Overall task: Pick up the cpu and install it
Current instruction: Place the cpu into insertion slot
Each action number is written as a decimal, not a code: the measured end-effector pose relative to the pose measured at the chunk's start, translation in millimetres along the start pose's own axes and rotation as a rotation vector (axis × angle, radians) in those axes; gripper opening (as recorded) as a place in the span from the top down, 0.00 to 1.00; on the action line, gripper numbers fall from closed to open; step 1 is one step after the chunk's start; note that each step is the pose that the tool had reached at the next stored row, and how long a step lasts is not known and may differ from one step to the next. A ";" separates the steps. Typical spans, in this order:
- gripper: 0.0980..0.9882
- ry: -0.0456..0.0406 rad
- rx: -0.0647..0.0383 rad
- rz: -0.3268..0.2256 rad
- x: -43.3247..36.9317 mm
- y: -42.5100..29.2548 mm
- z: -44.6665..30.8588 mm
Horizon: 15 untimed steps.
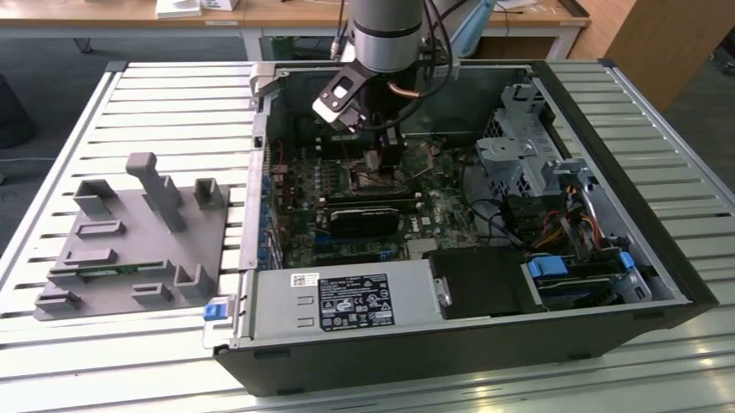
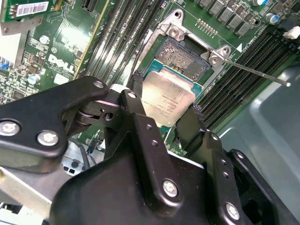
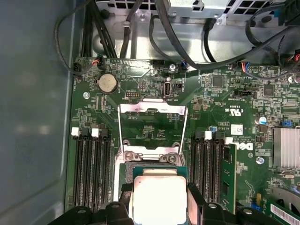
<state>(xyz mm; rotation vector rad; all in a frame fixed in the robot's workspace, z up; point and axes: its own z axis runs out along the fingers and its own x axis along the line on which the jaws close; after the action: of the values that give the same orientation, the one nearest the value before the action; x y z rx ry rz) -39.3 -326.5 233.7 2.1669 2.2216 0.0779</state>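
Note:
The cpu, a flat square chip with a silvery top, sits between my gripper's black fingers, which are shut on its two opposite edges. It hangs tilted just above the motherboard's open socket, apart from it. In the first wrist view the cpu is held by the gripper in front of the raised metal load plate. In the exterior view the gripper reaches down into the open computer case over the socket.
Memory slots flank the socket on both sides. A thin lever sticks out beside it. An expansion card, the power supply and a drive cage crowd the case. A grey fixture tray lies at the exterior view's left.

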 end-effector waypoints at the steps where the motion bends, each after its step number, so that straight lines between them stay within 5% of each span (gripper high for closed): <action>1: 0.50 0.0000 0.000 0.000 0.3 -0.1 1.2; 15: 0.50 0.0000 0.000 0.000 1.0 -4.2 13.0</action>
<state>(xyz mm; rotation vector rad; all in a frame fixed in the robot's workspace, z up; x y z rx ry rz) -42.7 -325.4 220.4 2.1669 2.2219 0.0775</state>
